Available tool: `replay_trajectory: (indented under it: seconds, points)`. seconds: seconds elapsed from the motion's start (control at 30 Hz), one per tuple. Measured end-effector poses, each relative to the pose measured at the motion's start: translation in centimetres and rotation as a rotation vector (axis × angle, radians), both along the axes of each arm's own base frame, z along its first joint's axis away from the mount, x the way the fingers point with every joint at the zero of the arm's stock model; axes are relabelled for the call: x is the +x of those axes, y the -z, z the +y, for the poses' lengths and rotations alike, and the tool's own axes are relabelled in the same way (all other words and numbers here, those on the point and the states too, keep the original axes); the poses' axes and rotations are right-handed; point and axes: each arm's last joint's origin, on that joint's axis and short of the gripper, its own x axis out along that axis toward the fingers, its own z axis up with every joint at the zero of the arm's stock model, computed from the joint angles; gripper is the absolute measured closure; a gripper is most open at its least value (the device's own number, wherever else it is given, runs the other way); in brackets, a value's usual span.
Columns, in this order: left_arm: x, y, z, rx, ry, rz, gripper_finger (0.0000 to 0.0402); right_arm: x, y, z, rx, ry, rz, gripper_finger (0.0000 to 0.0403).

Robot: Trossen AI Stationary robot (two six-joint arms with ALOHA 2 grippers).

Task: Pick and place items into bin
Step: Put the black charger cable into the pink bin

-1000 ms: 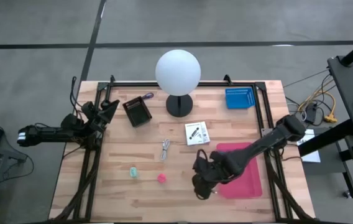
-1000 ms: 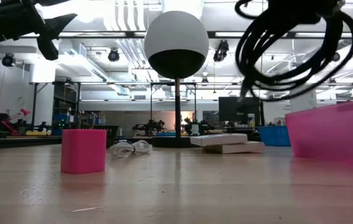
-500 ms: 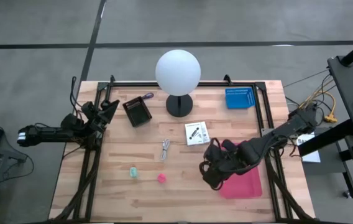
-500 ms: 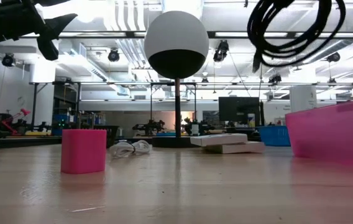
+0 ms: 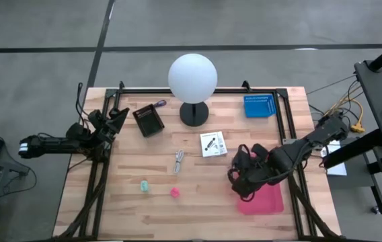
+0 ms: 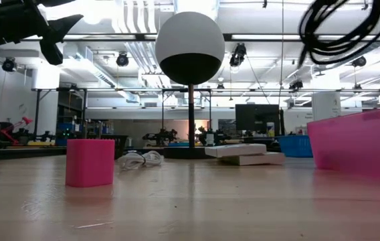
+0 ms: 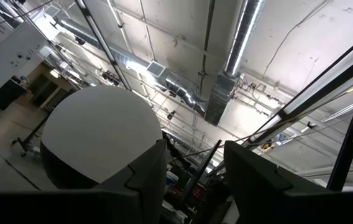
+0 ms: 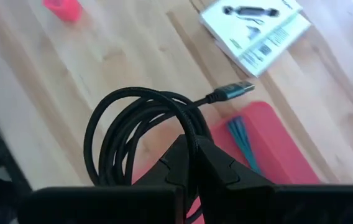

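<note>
Since the earlier frames the right gripper (image 5: 250, 176) has carried the dark coiled cable (image 5: 243, 171) rightward, from above the bare wood to the left edge of the shallow pink plastic bin (image 5: 268, 195) at the table's near right. In the low view the coil (image 6: 340, 27) has slid toward the right of the picture and now hangs partly out of sight at the top, above the bin's pink wall (image 6: 357, 144).

The right wrist view alone shows the grip: the two dark fingers (image 8: 192, 162) are pressed together on the cable's loops (image 8: 136, 134), its silvery plug end sticking out free. It also shows a teal pen (image 8: 242, 140) lying inside the bin (image 8: 270, 134), which the other views do not make out.

The left gripper (image 5: 113, 119) waits above the table's far left part, raised; its wrist view shows the fingers (image 7: 254, 180) parted with nothing between them, pointing up at the white globe lamp (image 7: 99, 140).

Still on the wooden table (image 5: 124, 202): a white printed card (image 5: 212, 144) near the centre, a bundled white cable (image 5: 178, 161) left of it, a small green block (image 5: 144, 186) and a small pink block (image 5: 175, 193) nearer. In the low view the pink block (image 6: 90, 163) looms large in front.
</note>
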Motion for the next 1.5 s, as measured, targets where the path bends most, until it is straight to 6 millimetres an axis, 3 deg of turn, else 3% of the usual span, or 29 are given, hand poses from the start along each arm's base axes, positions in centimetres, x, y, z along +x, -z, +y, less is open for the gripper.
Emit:
replay_trajectory:
  seconds: [0.5, 0.93, 1.5]
  points:
    - [0.0, 0.0, 0.0, 0.000, 0.000, 0.001, 0.0258, -2.6, 0.1, 0.2, -0.063, 0.047, 0.118, 0.0394]
    - [0.0, 0.0, 0.0, 0.000, 0.000, 0.001, 0.0258, -4.7, 0.5, 0.4, -0.101, 0.142, 0.029, 0.0395]
    - [0.0, 0.0, 0.0, 0.000, -0.001, 0.001, 0.0258, -6.2, 4.5, -0.6, -0.056, 0.221, -0.016, 0.0394]
